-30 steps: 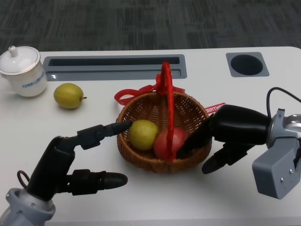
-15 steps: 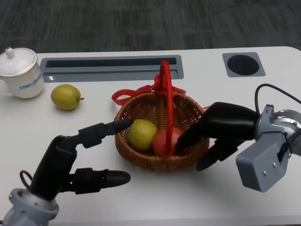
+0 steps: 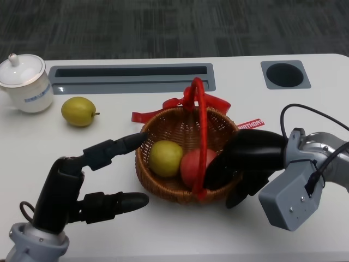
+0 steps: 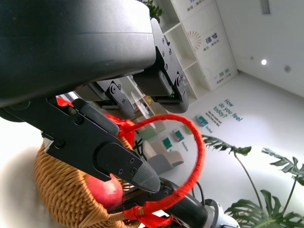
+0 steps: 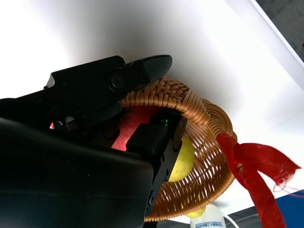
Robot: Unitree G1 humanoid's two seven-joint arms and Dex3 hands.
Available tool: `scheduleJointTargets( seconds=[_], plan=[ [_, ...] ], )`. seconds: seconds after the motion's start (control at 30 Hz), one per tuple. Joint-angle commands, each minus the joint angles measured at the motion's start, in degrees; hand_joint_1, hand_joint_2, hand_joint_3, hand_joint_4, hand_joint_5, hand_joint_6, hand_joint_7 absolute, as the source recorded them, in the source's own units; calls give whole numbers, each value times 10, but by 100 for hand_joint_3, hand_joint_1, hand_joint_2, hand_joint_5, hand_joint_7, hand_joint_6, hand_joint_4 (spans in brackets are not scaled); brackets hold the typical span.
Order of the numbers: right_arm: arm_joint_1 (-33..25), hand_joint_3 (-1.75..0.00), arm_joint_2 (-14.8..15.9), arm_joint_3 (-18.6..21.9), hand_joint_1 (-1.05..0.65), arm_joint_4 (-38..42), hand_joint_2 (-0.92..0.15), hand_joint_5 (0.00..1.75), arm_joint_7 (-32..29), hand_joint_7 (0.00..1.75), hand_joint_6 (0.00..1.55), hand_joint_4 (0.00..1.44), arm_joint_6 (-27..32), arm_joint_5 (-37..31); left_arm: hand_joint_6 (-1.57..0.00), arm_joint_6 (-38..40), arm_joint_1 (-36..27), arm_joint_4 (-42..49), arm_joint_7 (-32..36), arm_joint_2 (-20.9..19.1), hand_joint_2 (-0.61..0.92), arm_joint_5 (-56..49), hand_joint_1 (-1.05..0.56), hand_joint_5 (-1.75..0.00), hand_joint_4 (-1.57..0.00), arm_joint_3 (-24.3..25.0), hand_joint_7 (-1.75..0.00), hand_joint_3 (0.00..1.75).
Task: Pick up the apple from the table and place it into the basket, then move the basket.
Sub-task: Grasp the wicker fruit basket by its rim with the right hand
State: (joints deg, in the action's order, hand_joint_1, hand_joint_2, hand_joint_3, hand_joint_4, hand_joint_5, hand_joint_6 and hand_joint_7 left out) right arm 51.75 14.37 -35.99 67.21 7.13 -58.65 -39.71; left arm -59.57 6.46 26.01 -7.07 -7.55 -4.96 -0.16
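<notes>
Head view shows the right hand [image 3: 246, 164] open around the basket [image 3: 163, 183] rim, left hand [image 3: 90, 185] spread; it should push evenly, keeping the apple [image 3: 192, 166] inside.

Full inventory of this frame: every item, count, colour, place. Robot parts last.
basket: 1, brown wicker, red handle and ribbon, table centre
red apple: 1, red, in basket, right side
yellow-green fruit: 1, in basket, left of red apple
loose fruit: 1, yellow-green, on table, far left of basket
cup: 1, white, lidded, far left corner
slot: 1, grey, long recess at table's back
round hole: 1, grey rim, back right
tag: 1, red, behind basket's right side
table: 1, white
left hand: black, open, one finger at basket's left rim
right hand: black, fingers over basket's right rim
</notes>
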Motion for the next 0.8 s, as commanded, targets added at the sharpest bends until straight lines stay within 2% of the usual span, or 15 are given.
scheduleJointTargets(
  seconds=[0.03, 0.13, 0.23, 0.3, 0.33, 0.47, 0.57, 0.6, 0.67, 0.73, 0.77, 0.8],
  plan=[
    [1, -1, 11, -9, -36, -4, -91, 94, -13, 2, 110, 80, 5, -19, -77, -13, 0, 9, 19, -1, 74, -9, -54, -4, -86, 12, -2, 0],
    [11, -3, 17, -12, -31, -16, -92, 92, -22, 1, 106, 76, 15, -31, -78, -14, 0, 10, 22, -1, 75, -9, -55, -3, -86, 14, -2, 0],
    [18, -10, 18, -11, -30, -21, -92, 112, -10, 0, 101, 74, 23, -31, -78, -18, 3, 12, 23, -1, 76, -6, -55, -3, -87, 14, -2, 0],
    [20, -15, 18, -10, -29, -21, -92, 117, -5, 0, 99, 72, 27, -29, -79, -20, 4, 13, 24, -1, 76, -7, -54, -3, -87, 15, -1, 0],
    [20, -15, 18, -10, -27, -22, -92, 113, -4, 0, 98, 72, 28, -30, -79, -21, 5, 13, 25, -1, 76, -7, -53, -3, -87, 16, -1, 0],
    [19, -6, 19, -10, -20, -26, -91, 81, -4, 0, 97, 78, 31, -31, -80, -29, 10, 20, 29, 1, 76, -6, -51, -2, -88, 18, -1, 0],
    [16, -6, 19, -8, -21, -27, -92, 65, -8, 1, 100, 84, 29, -29, -80, -33, 12, 25, 30, 3, 77, -4, -51, -2, -88, 18, -1, 1],
    [15, -7, 19, -8, -22, -28, -92, 64, -15, 2, 102, 87, 27, -30, -81, -35, 12, 26, 30, 4, 78, -4, -51, -2, -88, 19, -1, 1],
    [15, -5, 22, -10, -32, -29, -90, 86, -45, 5, 112, 90, 17, -40, -81, -37, 12, 26, 30, 4, 79, -6, -51, -2, -89, 20, -1, 1],
    [17, -2, 26, -15, -42, -31, -87, 123, -86, 11, 123, 87, 5, -58, -82, -38, 11, 26, 31, 6, 79, -6, -51, -2, -89, 21, -2, 1],
    [18, -1, 28, -18, -44, -32, -86, 130, -106, 19, 123, 87, 2, -67, -82, -38, 12, 27, 31, 6, 79, -6, -50, -2, -90, 21, -2, 1],
    [18, -1, 28, -19, -44, -31, -85, 130, -124, 28, 122, 89, -1, -74, -83, -39, 12, 27, 31, 7, 79, -6, -50, -2, -90, 22, -2, 1]
  ],
)
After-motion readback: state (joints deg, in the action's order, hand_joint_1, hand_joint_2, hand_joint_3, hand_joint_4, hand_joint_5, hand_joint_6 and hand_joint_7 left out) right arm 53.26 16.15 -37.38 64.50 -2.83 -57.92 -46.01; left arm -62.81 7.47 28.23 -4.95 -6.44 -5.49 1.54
